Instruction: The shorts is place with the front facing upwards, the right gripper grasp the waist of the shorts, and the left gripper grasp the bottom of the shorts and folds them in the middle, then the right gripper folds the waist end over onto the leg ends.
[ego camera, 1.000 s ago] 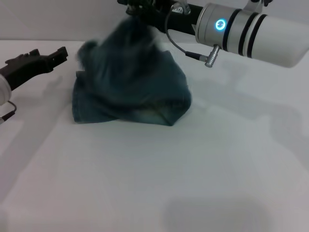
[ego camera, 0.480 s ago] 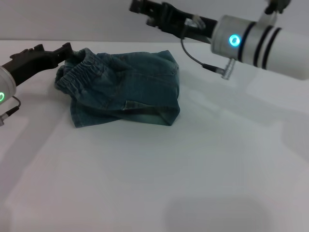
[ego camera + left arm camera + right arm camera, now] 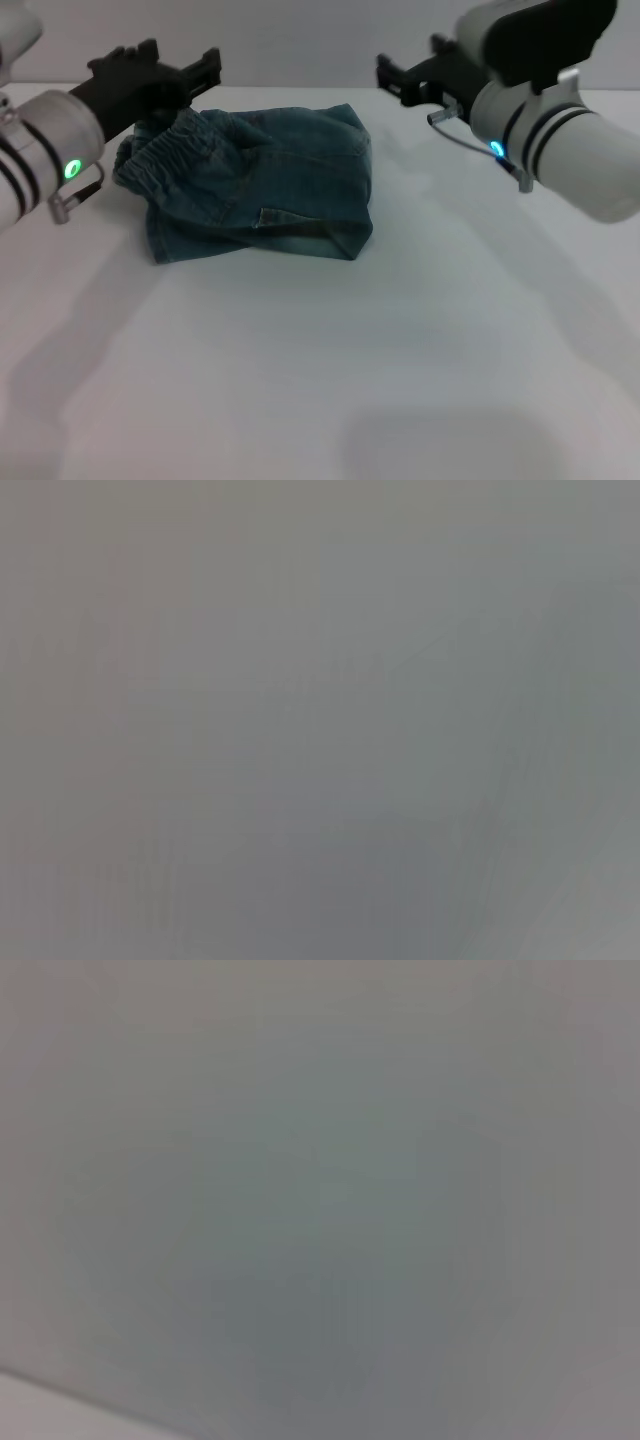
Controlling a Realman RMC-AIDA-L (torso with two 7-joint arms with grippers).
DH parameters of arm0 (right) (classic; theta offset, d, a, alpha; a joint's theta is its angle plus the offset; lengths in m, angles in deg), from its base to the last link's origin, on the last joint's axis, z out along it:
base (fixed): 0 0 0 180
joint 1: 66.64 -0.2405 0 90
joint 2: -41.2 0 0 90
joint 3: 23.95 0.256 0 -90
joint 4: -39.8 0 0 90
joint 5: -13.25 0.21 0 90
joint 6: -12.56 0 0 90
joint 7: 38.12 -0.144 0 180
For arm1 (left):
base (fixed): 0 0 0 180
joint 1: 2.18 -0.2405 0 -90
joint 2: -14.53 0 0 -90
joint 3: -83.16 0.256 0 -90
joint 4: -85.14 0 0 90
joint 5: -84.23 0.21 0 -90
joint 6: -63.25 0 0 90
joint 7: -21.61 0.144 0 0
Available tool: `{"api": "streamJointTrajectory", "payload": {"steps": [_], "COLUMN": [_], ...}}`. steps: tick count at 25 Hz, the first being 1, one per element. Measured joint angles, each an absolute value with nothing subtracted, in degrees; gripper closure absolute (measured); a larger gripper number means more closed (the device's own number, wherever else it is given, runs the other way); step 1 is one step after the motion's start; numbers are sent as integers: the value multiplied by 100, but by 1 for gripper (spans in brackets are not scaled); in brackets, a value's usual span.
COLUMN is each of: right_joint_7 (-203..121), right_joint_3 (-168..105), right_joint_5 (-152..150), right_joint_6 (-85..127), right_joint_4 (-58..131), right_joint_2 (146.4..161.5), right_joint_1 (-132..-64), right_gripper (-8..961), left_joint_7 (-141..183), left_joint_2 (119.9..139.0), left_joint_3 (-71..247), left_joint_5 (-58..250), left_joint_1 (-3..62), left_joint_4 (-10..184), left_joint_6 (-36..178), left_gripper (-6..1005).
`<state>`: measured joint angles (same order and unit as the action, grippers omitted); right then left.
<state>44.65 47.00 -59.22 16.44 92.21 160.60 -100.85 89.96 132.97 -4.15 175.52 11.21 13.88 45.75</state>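
The blue denim shorts (image 3: 262, 190) lie folded into a compact bundle on the white table (image 3: 400, 350), left of centre in the head view. Their elastic waistband (image 3: 160, 152) rests on top at the bundle's left end. My left gripper (image 3: 185, 68) hovers open just above and behind that waistband, holding nothing. Off the bundle's far right corner, my right gripper (image 3: 400, 75) is raised, open and apart from the cloth. Both wrist views show a blank grey surface, the right one also an edge with a pale strip at lower left.
The table's far edge runs just behind the shorts and both grippers. My right forearm (image 3: 560, 150) reaches in from the right above the table.
The right gripper has let go of the waist end, which now lies on the bundle, and has drawn back to the right. The left arm has risen and moved in toward the waistband.
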Motion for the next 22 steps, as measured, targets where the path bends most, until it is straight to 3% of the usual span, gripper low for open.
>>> {"api": "streamJointTrajectory", "payload": {"steps": [2, 7, 15, 22], "right_joint_7": [4402, 4006, 2606, 1615], "right_joint_3": [4043, 3466, 3257, 3172], "right_joint_5": [-6150, -6241, -7189, -7939], "right_joint_6": [3014, 3894, 4270, 4438], "right_joint_4": [9427, 9426, 9325, 9083], "right_joint_2": [16070, 16070, 16043, 16033], "right_joint_1": [-10069, -10080, -9906, -9827], "right_gripper": [260, 260, 259, 259], "left_joint_7": [8997, 8984, 8583, 6022], "left_joint_2": [13306, 13309, 13288, 13251], "left_joint_3": [-169, 484, 1369, 2150], "left_joint_5": [17417, 17096, 17897, 19677], "left_joint_1": [1169, 1301, 1494, 1564], "left_joint_4": [1331, 1218, 1082, 1444], "left_joint_6": [4955, 6060, 7615, 9177], "left_gripper": [262, 267, 275, 274]}}
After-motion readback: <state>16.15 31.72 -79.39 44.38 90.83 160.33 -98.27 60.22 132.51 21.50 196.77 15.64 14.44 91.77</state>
